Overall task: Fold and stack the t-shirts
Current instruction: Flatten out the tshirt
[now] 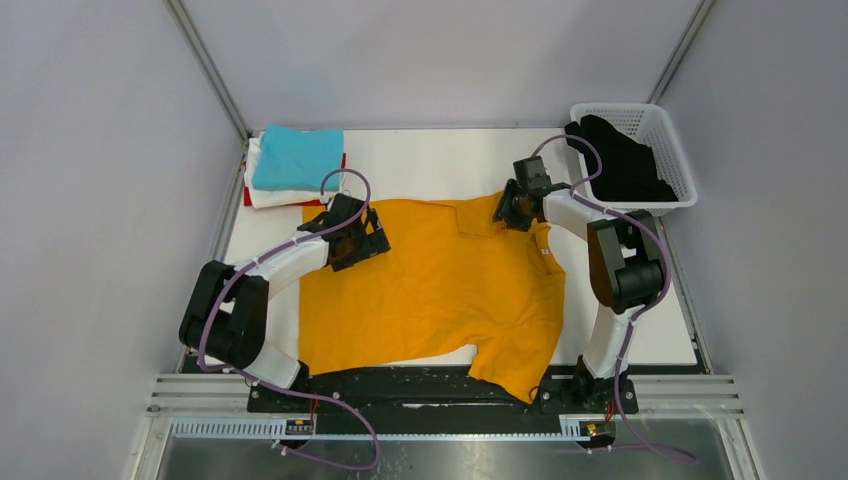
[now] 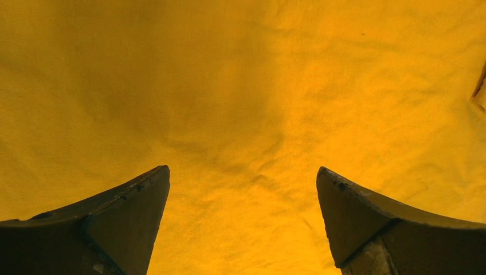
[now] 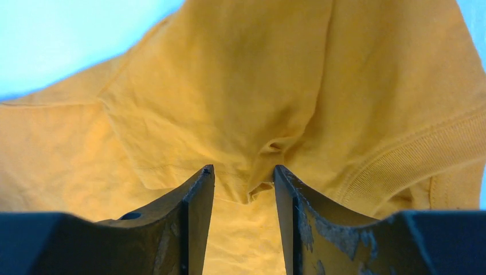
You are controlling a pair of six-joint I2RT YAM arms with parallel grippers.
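A mustard-orange t-shirt [image 1: 440,280] lies spread flat on the table, collar toward the right side. It fills the left wrist view [image 2: 240,86] and most of the right wrist view [image 3: 240,74]. My left gripper [image 1: 365,240] hovers over the shirt's far left part, wide open [image 2: 243,169], with only flat cloth below it. My right gripper [image 1: 505,212] is at the far sleeve, its jaws narrowed but still apart [image 3: 243,168], and a small fold of the sleeve sits between the tips. Folded t-shirts are stacked at the back left: turquoise [image 1: 297,157] on top of white [image 1: 262,190], with red [image 1: 246,197] at the bottom.
A white lattice basket [image 1: 668,140] stands at the back right corner with dark cloth [image 1: 620,160] in it. The shirt's lower right sleeve hangs over the near edge by the arm bases. Grey walls enclose the table on three sides.
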